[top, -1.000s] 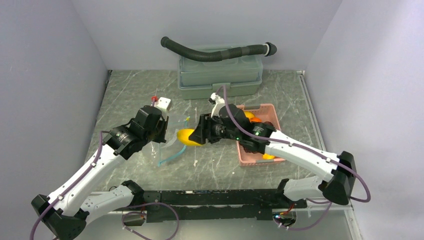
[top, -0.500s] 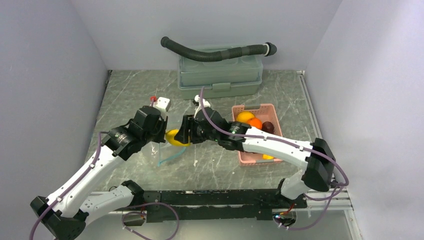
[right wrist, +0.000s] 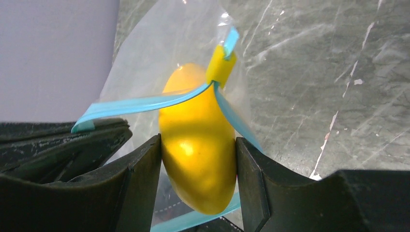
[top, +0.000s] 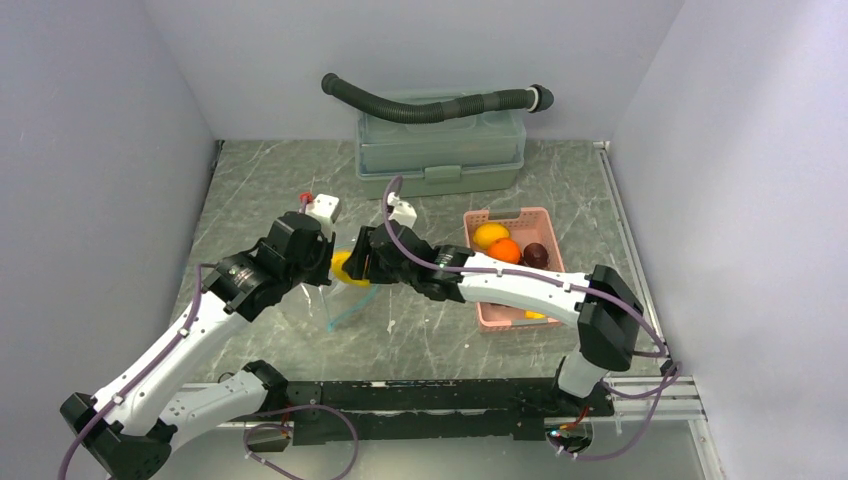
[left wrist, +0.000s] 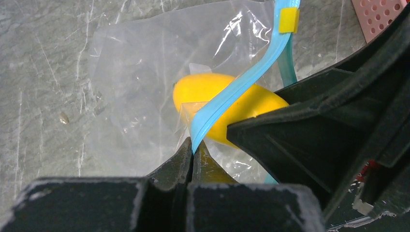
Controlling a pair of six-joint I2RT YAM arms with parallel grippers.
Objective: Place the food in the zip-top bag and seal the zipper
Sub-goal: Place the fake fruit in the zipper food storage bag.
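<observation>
Reaching leftward, right claw [right wrist: 198, 159] pinches lemon [right wrist: 193, 125] in zip-top bag [left wrist: 135, 87] mouth | left claw [left wrist: 193, 153], arm extended, pinches zipper [left wrist: 241, 82]

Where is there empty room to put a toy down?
Bare grey marbled table: far left, between the small white box and the wall; and near, between the pink slotted basket and the left arm. Crowded middle: left gripper and right gripper meet at the clear zip-top bag and yellow lemon.

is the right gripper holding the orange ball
No, the right gripper is shut on a yellow lemon; the orange ball sits in the pink basket.
</observation>
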